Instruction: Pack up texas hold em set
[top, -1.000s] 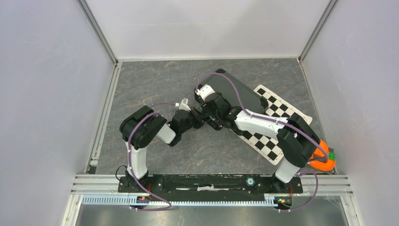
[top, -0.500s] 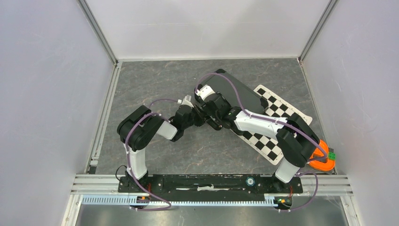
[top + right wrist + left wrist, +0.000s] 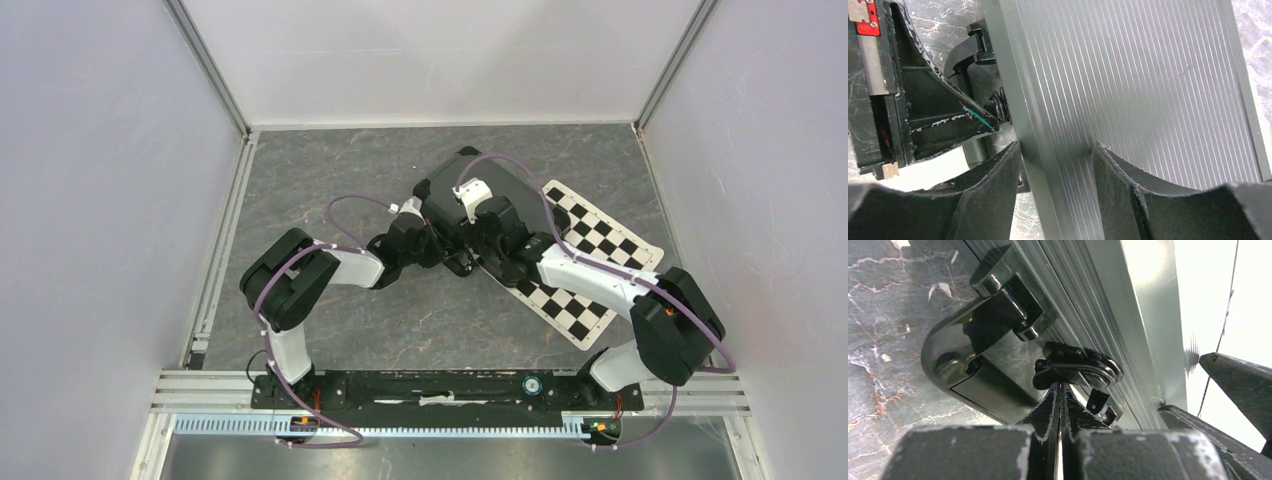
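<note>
From the top camera I see the black hard case [image 3: 515,185] lying shut on the grey marbled table [image 3: 330,180], towards the far middle. Its right end rests on the black-and-white checkered mat [image 3: 600,240]. Both arms reach in to the case's near long side and meet there, close together.

On my left wrist feed, the left gripper [image 3: 1062,387] has its fingers [image 3: 1048,410] pressed together, with only a hairline between them. Their tips sit right under a small black latch [image 3: 1078,369] on the case's side wall. I cannot tell whether they pinch any part of it. Just left of the latch is the glossy black carry handle [image 3: 948,350], folded out over the table.

On the right wrist feed, the right gripper [image 3: 1057,150] has its jaws spread astride the case's upper edge. One finger [image 3: 993,190] lies against the dark side wall and the other [image 3: 1118,185] on the ribbed lid. Both look to be in contact, but I cannot tell whether they truly clamp the case. The other arm's finger shows in this view too, just beyond the edge and next to the latch.
</note>
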Available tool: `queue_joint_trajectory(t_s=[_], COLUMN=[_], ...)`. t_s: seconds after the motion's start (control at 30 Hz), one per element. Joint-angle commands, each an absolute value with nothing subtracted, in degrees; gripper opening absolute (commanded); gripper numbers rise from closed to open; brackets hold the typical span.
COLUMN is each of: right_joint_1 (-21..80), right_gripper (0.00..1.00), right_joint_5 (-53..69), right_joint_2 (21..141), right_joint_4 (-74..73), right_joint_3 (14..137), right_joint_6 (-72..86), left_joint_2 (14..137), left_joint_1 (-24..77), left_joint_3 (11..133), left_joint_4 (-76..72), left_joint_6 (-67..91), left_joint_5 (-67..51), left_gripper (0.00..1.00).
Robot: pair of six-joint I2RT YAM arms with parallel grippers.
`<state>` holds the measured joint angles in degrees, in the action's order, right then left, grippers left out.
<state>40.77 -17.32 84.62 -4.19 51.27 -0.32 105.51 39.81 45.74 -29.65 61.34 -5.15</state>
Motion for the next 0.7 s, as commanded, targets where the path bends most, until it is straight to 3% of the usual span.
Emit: queue_joint_trajectory(t_s=[0.0, 0.33, 0.67], right_joint_1=[38.9, 38.0, 37.6], right_gripper=[0.59, 0.58, 0.58], right_joint_5=[-13.0, -12.2, -11.9], right_joint_2=[81.3, 80.1, 79.6], right_joint_4=[-3.7, -1.7, -0.5], right_joint_3=[49.8, 47.2, 46.3], right_joint_6=[2.1, 2.8, 3.0], left_joint_2=[106.9, 104.7, 93.3], left_joint_1=[40.8, 43.1, 45.2], left_joint_3=[49.5, 52.8, 55.2], left_joint_4=[-24.3, -15.4, -1.4], left_joint_6=[57.5, 55.0, 46.3], left_joint_5=[-0.2, 6.7, 10.7], left_gripper=[0.02, 0.02, 0.02])
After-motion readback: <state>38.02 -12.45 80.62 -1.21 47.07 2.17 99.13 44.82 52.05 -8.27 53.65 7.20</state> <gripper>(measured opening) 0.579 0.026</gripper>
